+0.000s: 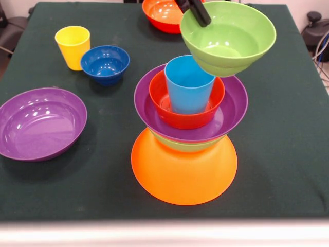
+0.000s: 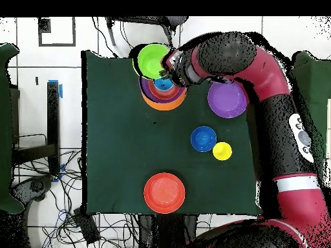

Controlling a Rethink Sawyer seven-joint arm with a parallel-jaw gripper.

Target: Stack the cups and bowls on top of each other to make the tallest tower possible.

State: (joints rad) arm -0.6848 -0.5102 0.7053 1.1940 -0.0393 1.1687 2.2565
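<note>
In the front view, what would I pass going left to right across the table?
Purple bowl → yellow cup → blue bowl → tower, with the green bowl held above it.

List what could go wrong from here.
1. The pincer grips the green bowl only by its rim, so the tilted bowl could slip.
2. The bowl hangs off-centre from the light blue cup; released there, it may topple off.
3. The tower is narrow; a bump could knock it over.
</note>
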